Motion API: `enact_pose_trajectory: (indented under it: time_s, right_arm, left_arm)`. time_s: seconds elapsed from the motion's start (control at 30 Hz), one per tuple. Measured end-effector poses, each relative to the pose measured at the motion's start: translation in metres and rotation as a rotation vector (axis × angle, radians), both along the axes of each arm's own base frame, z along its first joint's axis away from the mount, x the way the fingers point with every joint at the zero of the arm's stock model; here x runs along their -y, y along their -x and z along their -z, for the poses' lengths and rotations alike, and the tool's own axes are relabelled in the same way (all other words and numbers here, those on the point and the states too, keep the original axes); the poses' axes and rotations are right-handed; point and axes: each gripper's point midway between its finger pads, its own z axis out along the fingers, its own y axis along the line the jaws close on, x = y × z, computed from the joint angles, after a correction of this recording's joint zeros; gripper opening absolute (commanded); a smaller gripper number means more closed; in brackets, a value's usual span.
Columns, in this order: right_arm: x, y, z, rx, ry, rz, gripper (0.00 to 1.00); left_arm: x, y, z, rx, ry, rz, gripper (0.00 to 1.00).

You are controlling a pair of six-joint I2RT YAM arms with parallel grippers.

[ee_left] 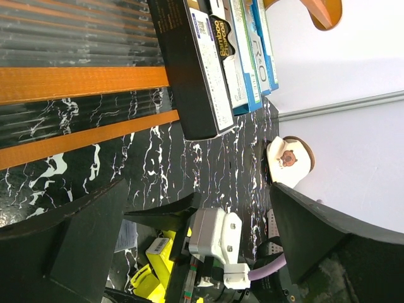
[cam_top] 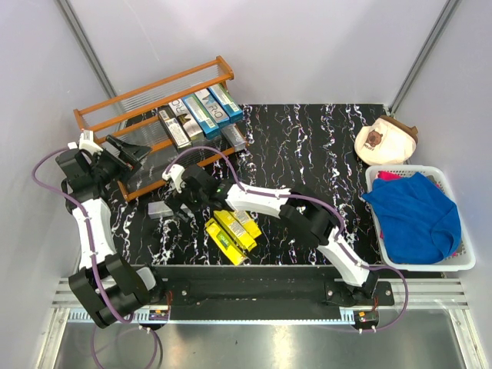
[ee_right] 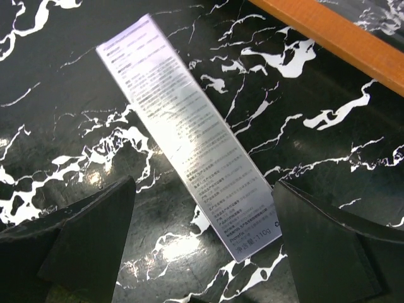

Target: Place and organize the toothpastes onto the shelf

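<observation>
1. A silver-grey toothpaste carton [ee_right: 189,136] lies flat on the worktop [cam_top: 307,146], just near of the shelf [cam_top: 115,108].
2. Several cartons [cam_top: 196,115] lie side by side on the shelf.
3. Yellow cartons [cam_top: 231,231] lie on the worktop, right of the silver-grey one.
4. The right hand [ee_right: 203,183] hovers over the silver-grey carton, fingers apart.
5. The left hand [cam_top: 129,152] is at the shelf's left end, fingers apart and empty.

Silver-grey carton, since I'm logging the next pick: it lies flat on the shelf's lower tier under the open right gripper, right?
No: the silver-grey carton lies flat on the black table, not on the shelf, under the open right gripper. The right wrist view shows it.
</observation>
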Motion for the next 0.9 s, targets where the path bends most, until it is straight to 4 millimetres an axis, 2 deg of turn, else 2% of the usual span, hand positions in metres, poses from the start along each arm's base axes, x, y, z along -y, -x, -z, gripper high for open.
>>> enact_pose_trajectory:
  time_s: [0.53,0.63,0.73,0.8,0.83,0.9]
  right_arm:
    - [-0.003,-0.012,0.006,0.056,0.010,0.024,1.00]
    - [0.002,-0.009,0.020,0.035,0.046,0.021,0.98]
    - [0.008,-0.006,0.039,0.018,0.091,0.017,0.95]
    - [0.007,-0.005,0.039,0.013,0.090,0.020,0.93]
    - [0.007,-0.005,0.039,0.013,0.090,0.021,0.86]
    - [0.008,-0.006,0.039,0.012,0.089,0.029,0.81]
  left_arm:
    - [0.003,0.001,0.000,0.012,0.004,0.020,0.99]
    - [0.003,0.001,-0.001,0.016,0.003,0.021,0.99]
    - [0.004,0.001,0.002,0.011,0.007,0.023,0.99]
    - [0.004,0.002,0.004,0.006,0.010,0.024,0.99]
    - [0.004,0.002,0.005,0.003,0.012,0.024,0.99]
    - [0.004,0.002,0.005,0.004,0.012,0.025,0.99]
